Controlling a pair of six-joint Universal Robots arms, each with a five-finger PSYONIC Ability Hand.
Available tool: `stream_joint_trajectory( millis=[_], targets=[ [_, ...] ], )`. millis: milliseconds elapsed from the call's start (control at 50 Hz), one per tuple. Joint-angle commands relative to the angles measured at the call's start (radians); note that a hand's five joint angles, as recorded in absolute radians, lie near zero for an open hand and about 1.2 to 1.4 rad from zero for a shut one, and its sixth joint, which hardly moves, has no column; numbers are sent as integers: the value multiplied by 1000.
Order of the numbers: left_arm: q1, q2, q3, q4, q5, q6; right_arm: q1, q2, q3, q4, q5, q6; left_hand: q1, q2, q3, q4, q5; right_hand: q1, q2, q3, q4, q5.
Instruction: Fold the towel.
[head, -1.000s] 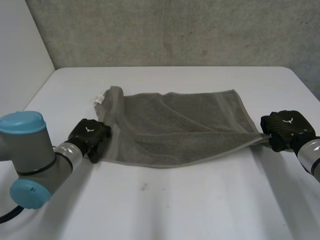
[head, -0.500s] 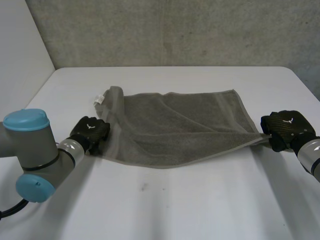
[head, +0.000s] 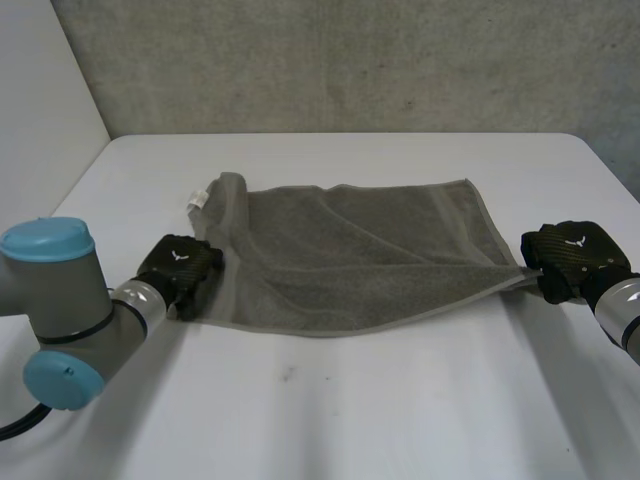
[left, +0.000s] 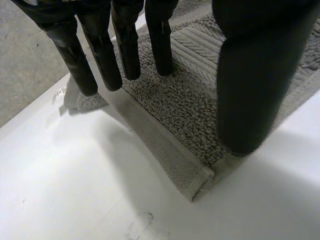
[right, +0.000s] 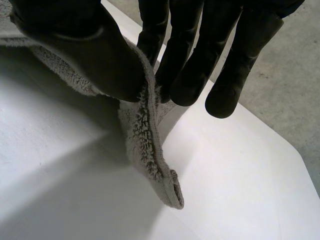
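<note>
Towel (head: 360, 255) lies spread on table (head: 400, 410), far-left edge rumpled. Step in hand, as I judge it: securing 2 near corners. Right robot hand (head: 572, 258) pinches near-right corner between thumb and fingers. Left robot hand (head: 180, 268) sits over near-left corner, fingers (left: 127, 47) straight on cloth, nothing gripped yet. Next, you likely need left pinch closed, then both corners lifted evenly toward far edge.

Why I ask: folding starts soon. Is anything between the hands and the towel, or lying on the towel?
Nothing visible is. The right hand pinches the towel at its near right corner; the left hand rests straight fingers on its near left corner. Nothing lies on the towel.
</note>
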Motion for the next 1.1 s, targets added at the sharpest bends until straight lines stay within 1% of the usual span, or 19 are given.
stream_joint_trajectory(
  millis=[20, 140, 260, 300, 320, 360, 460, 700, 740, 780, 860, 880, 900, 920, 940, 960, 980, 1000, 1100],
  targets=[
    [1, -4, -1, -3, 3, 0, 1, 7, 0, 0, 0, 0, 52, 56, 55, 55, 60, 66, 62, 65, 62, 54],
    [1, -27, 16, 2, 3, 0, 1, 7, 0, 0, 0, 0, 84, 89, 87, 88, 92, 66, 62, 65, 62, 54],
    [1, -45, 41, -6, 3, 0, 1, 7, 0, 0, 0, 0, 178, 183, 181, 182, 186, 66, 62, 65, 62, 54],
    [1, -48, 45, 2, 3, -2, 1, 9, -2, 0, 0, -1, 295, 299, 298, 298, 303, 66, 62, 65, 62, 54],
    [1, -48, 45, 2, 3, -2, 1, 9, -2, 0, 0, -1, 296, 300, 299, 299, 304, 66, 62, 65, 62, 54],
    [1, -48, 48, 3, 3, -5, 1, 10, -2, 0, 0, -1, 404, 408, 407, 407, 412, 66, 62, 65, 62, 54],
    [1, -48, 51, 3, 3, -8, 1, 10, -2, 0, 0, -1, 519, 523, 522, 522, 526, 66, 62, 65, 62, 54],
    [3, -45, 53, 2, 1, -11, 1, 10, -2, 0, 0, -1, 557, 561, 560, 560, 565, 66, 62, 65, 62, 54],
    [3, -45, 53, 2, 1, -11, 1, 10, -2, 0, 0, -1, 616, 620, 619, 619, 623, 66, 62, 65, 62, 54],
    [3, -47, 53, 2, 1, -11, 1, 10, -2, 0, 0, -1, 619, 623, 622, 622, 627, 66, 62, 65, 62, 54],
    [3, -48, 51, 2, 3, -10, 1, 10, -2, 0, 0, -1, 595, 600, 598, 599, 603, 66, 62, 65, 62, 54],
    [3, -50, 50, 2, 3, -8, 1, 10, -2, 0, 0, -1, 531, 536, 534, 535, 539, 66, 62, 65, 62, 54],
    [3, -50, 48, 2, 3, -8, 1, 10, -2, 0, 0, -1, 409, 413, 412, 412, 416, 66, 62, 65, 62, 54],
    [3, -50, 48, 2, 3, -8, 1, 10, -2, 0, 0, -1, 407, 412, 410, 411, 415, 66, 62, 65, 62, 54],
    [3, -48, 45, 2, 1, -8, 1, 10, -2, 0, 0, -1, 250, 255, 253, 254, 258, 66, 62, 65, 62, 54],
    [3, -48, 45, 2, 1, -8, 1, 10, -2, 0, 0, -1, 249, 253, 252, 252, 257, 66, 62, 65, 62, 54],
    [3, -47, 42, 2, 1, -8, 1, 10, -2, 0, 0, -1, 144, 148, 147, 148, 152, 66, 62, 65, 62, 54],
    [3, -44, 41, -1, 1, -8, 1, 10, -2, 0, 0, -3, 100, 104, 103, 103, 107, 66, 62, 65, 62, 54],
    [3, -40, 44, 0, 1, -8, 1, 12, 0, 0, 0, -17, 82, 86, 85, 85, 89, 66, 62, 65, 62, 54]
  ],
)
